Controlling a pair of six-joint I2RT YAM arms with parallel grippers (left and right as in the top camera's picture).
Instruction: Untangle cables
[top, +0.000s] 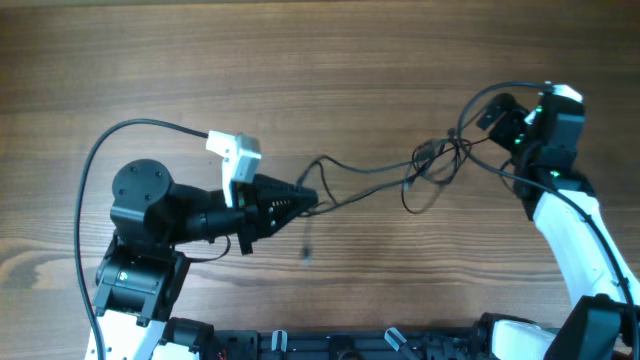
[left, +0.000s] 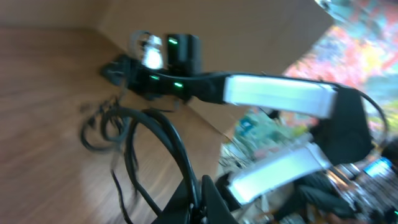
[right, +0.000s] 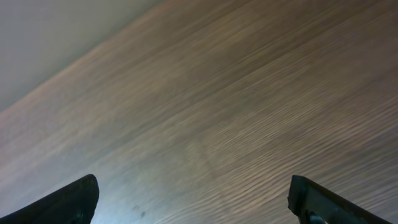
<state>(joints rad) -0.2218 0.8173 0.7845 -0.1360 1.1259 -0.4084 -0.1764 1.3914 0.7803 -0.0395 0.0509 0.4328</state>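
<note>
Thin black cables (top: 395, 180) stretch across the wooden table from a loose tangle of loops (top: 440, 165) at the right to my left gripper (top: 305, 200) at the centre. The left gripper is shut on a cable strand, which rises from between its fingers in the left wrist view (left: 200, 198) and loops (left: 140, 140) toward a bunch (left: 102, 124) on the table. A small plug end (top: 306, 252) hangs below the strand. My right gripper (top: 490, 115) is open and empty, just right of the tangle; its view (right: 193, 199) shows only bare wood between the fingertips.
The left arm's white camera module (top: 235, 152) and its thicker black cable (top: 110, 150) sit at the left. The right arm (top: 570, 215) runs along the right edge and shows in the left wrist view (left: 273, 93). Black rail (top: 350, 345) lines the front edge.
</note>
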